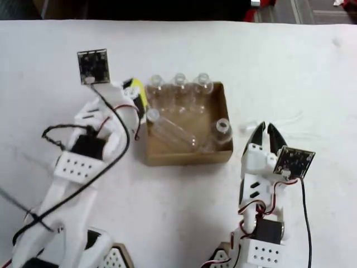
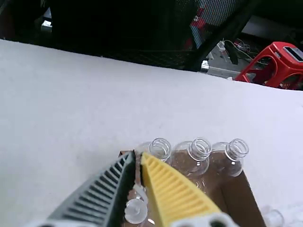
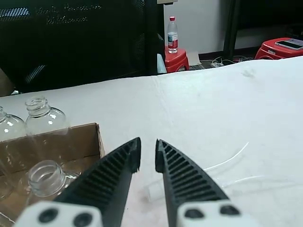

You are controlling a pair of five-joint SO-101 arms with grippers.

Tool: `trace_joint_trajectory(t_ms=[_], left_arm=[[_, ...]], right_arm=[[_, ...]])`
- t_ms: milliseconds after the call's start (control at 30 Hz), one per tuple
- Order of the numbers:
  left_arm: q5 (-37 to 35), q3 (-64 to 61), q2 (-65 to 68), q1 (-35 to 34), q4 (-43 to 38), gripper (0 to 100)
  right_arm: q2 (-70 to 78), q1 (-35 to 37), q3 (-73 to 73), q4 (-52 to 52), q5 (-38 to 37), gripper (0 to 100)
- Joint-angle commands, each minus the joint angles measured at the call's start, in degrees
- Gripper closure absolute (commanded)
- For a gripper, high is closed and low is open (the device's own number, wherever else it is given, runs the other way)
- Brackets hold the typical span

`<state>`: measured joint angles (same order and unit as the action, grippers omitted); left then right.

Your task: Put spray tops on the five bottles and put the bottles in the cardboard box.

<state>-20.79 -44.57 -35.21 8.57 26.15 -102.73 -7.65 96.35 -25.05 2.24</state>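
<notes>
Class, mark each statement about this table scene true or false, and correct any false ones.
1. Five clear plastic bottles are inside the brown cardboard box. True.
2. Every bottle stands upright. False: one bottle lies on its side.
3. The bottles already wear spray tops. False: their necks are open.
4. The right arm's black claw is open beside the box, holding nothing. True.

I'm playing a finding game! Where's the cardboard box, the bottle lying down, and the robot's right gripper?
cardboard box (image 1: 189, 156), high view, its front wall.
lying bottle (image 1: 174, 133), high view, middle of its clear body.
right gripper (image 3: 147, 144), right wrist view, the gap between its black fingertips.
</notes>
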Motion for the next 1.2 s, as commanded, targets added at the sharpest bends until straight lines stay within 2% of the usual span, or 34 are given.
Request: trace_joint_trajectory(t_ms=[0, 100, 267, 400, 467, 533, 700, 1033, 1167], left_arm=[[0.9, 3.3, -6.6, 1.2, 2.3, 98], [0.9, 3.3, -7.6, 0.7, 4.5, 96], [-1.2, 4.7, -8.1, -2.8, 9.1, 76], [-3.1, 11.5, -8.1, -3.9, 19.0, 73], [-3.2, 13.7, -7.6, -1.6, 23.9, 72], [-3.2, 11.7, -7.1, 1.4, 24.8, 71], [-3.3, 3.3, 0.4, 0.9, 12.5, 71], [-2.8, -3.0, 11.8, 1.2, -3.0, 72], [-2.7, -4.2, 16.6, 1.2, -8.4, 79]], right_arm=[[-0.2, 0.6, 0.5, 0.7, -0.6, 96.0], [-0.2, 0.6, 0.5, 0.7, -0.6, 96.0], [-0.2, 0.6, 0.5, 0.7, -0.6, 96.0], [-0.2, 0.6, 0.5, 0.7, -0.6, 95.9], [-0.2, 0.6, 0.5, 0.7, -0.6, 95.9], [-0.2, 0.6, 0.5, 0.7, -0.6, 95.9], [-0.2, 0.6, 0.5, 0.7, -0.6, 95.9], [-0.2, 1.7, 0.5, 0.6, -0.6, 95.9], [-0.2, 1.7, 0.5, 0.6, -0.6, 95.9]])
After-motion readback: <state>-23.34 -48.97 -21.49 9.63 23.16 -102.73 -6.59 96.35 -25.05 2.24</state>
